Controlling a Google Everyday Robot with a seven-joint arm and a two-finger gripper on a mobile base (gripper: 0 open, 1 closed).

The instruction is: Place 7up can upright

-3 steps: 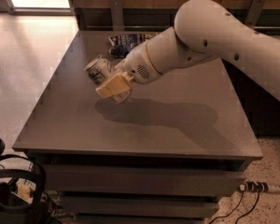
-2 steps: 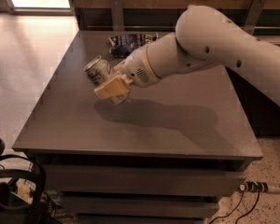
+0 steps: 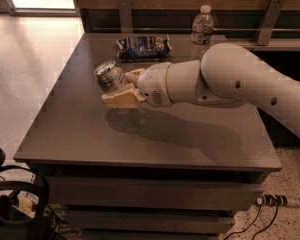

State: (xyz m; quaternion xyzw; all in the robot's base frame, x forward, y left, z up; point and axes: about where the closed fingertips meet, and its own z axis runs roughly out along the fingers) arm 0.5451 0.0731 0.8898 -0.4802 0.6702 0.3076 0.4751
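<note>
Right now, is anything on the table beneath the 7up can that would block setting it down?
Nothing visible. The gripper holds the 7up can tilted over a bare stretch of the table. The snack bag and the water bottle sit well behind it, near the far edge.

I'm seeing the cream-yellow two-finger gripper (image 3: 121, 87) hovering over the dark grey-brown table top (image 3: 80, 134), clamping the small silvery aluminium 7up can (image 3: 109, 76), which is showing dark label marks. The glossy white arm (image 3: 230, 79) is gleaming. Behind, a dark blue crinkled snack bag (image 3: 142, 47) is showing white speckles, and a clear plastic water bottle (image 3: 202, 31) is wearing a white cap (image 3: 205, 8).
</note>
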